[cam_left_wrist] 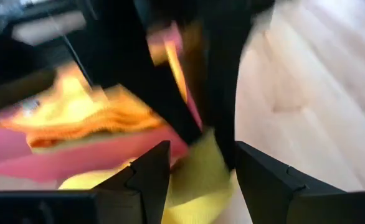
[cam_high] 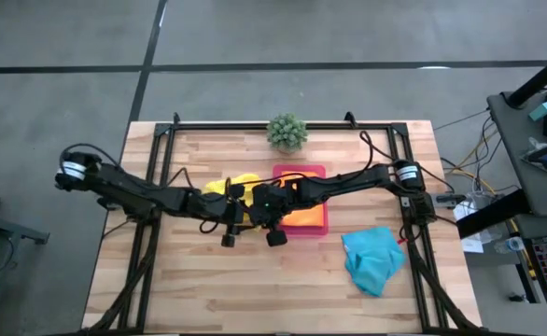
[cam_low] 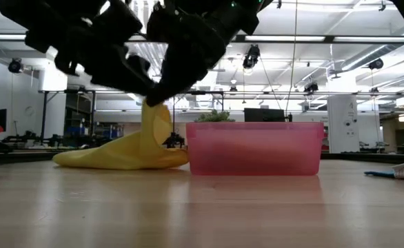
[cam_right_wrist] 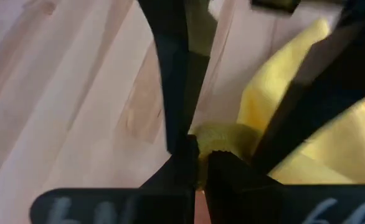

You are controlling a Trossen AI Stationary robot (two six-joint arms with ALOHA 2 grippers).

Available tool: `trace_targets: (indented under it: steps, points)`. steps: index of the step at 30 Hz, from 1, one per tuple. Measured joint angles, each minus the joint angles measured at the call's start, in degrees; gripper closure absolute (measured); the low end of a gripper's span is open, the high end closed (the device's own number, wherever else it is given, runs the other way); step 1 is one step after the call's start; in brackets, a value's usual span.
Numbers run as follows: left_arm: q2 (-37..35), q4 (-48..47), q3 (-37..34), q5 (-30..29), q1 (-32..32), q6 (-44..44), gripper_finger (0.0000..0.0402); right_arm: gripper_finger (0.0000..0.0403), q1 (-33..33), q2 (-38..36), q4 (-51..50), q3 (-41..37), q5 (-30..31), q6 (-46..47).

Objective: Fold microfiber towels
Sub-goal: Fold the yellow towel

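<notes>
A yellow towel (cam_low: 129, 153) lies on the table beside the left wall of the pink tray (cam_low: 254, 148), with one part drawn up into a peak. My right gripper (cam_right_wrist: 200, 146) is shut on that peak. My left gripper (cam_left_wrist: 198, 155) is open, with a finger on either side of the raised yellow cloth (cam_left_wrist: 198, 180), just below the right fingers. Whether the left fingers touch it I cannot tell. An orange towel (cam_left_wrist: 89, 115) lies folded in the tray. A turquoise towel (cam_high: 374, 259) lies crumpled at the near right. My right gripper pinches a bunched bit of the yellow towel (cam_right_wrist: 220, 138) between its two fingertips, slanting down from the table's right side. That part is lifted into a peak (cam_low: 154, 117). The cloth hangs slack below it, and the rest lies on the table (cam_low: 98, 158).
A small potted plant (cam_high: 287, 132) stands at the far edge behind the tray. Black frame rails (cam_high: 161, 159) run along the table's left, right and far sides. Bare wood (cam_high: 255, 289) spreads across the near half of the table.
</notes>
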Motion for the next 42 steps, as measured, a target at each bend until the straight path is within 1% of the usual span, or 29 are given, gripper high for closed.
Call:
trace_targets:
  steps: [8,10,13,16,17,18,19,23,27,32,37,42]
  points:
    - [3.8,-0.5,-0.1,0.3,0.0,0.0,0.024,0.0394,0.0,0.0,-0.4,0.1,0.0,-1.5]
    - [4.1,-0.4,0.0,0.4,0.0,-0.1,0.0246,0.0394,0.0,0.0,-0.5,0.3,0.0,-1.6]
    - [4.3,-0.7,0.0,0.5,0.0,-0.2,0.0278,0.0394,0.0,0.0,-0.8,0.6,0.0,-1.9]
    - [3.7,-1.4,0.0,0.5,0.0,-0.2,0.0341,0.0392,0.0,0.0,-0.6,1.0,0.0,-1.9]
    - [3.3,-2.1,0.0,0.5,0.0,-0.2,0.0366,0.0388,0.0,0.0,-0.5,1.1,0.0,-1.9]
    - [2.9,-2.5,-0.1,0.5,0.0,-0.4,0.0383,0.0383,0.0,0.0,-0.5,1.1,0.0,-1.7]
    - [2.6,-2.4,0.0,0.4,0.0,-1.0,0.0391,0.0375,0.0,0.0,-0.5,1.2,0.0,-1.5]
    - [0.8,-3.8,0.0,-0.8,-0.6,-1.8,0.0399,0.0335,-0.3,-1.0,-0.6,1.3,0.0,-1.4]
    - [-3.6,-5.4,0.0,-2.5,-1.9,-2.1,0.04,0.0295,-0.8,-3.6,-0.7,1.2,0.0,-1.3]
    - [-13.1,-6.9,0.0,-7.4,-4.1,-3.3,0.0401,0.0264,-1.4,-7.5,-2.6,0.2,0.2,-1.0]
    - [-23.8,-8.6,0.0,-13.9,-7.3,-3.3,0.0401,0.0258,-1.5,-10.2,-3.2,-0.8,0.6,-0.9]
    - [-31.9,-9.5,0.0,-17.4,-9.4,-3.4,0.0401,0.0265,-1.5,-12.0,-3.0,-1.3,1.2,-1.5]
